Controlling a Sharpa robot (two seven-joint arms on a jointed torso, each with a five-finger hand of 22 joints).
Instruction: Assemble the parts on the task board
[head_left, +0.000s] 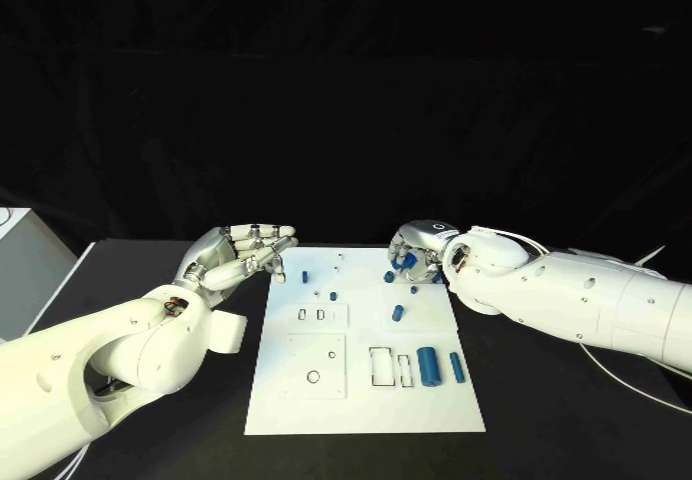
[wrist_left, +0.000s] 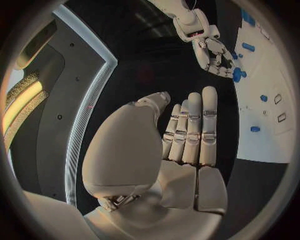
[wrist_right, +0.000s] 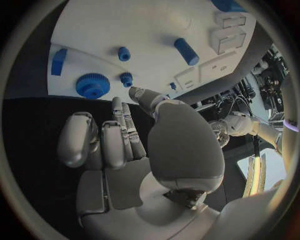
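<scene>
The board (head_left: 364, 400) is seen lying flat in the middle of the black table (head_left: 577, 420), its long side running away from the robot. Small blue parts are scattered over it. A thick cylinder (head_left: 427, 365) and a slimmer bar (head_left: 456, 367) are laid side by side near the board's right edge, just beside an outlined rectangular slot (head_left: 382, 366). Further up, a short peg (head_left: 395, 313) is seen standing, and a small piece (head_left: 333, 296) is found near the board's middle.

The left hand (head_left: 242, 252) is held at the board's far left corner, angled downward, with nothing in it; in the left wrist view its fingers (wrist_left: 195, 131) are shown straight and close together, released.

The right hand (head_left: 418, 250) is placed over the board's far right corner, fingers curled downward among several blue parts. In the right wrist view a toothed blue gear (wrist_right: 93, 85) is seen on the board near the fingertips (wrist_right: 119, 107), with a small block (wrist_right: 59, 61) at the board's edge beside it. Whether anything is grasped by this hand cannot be told.
</scene>
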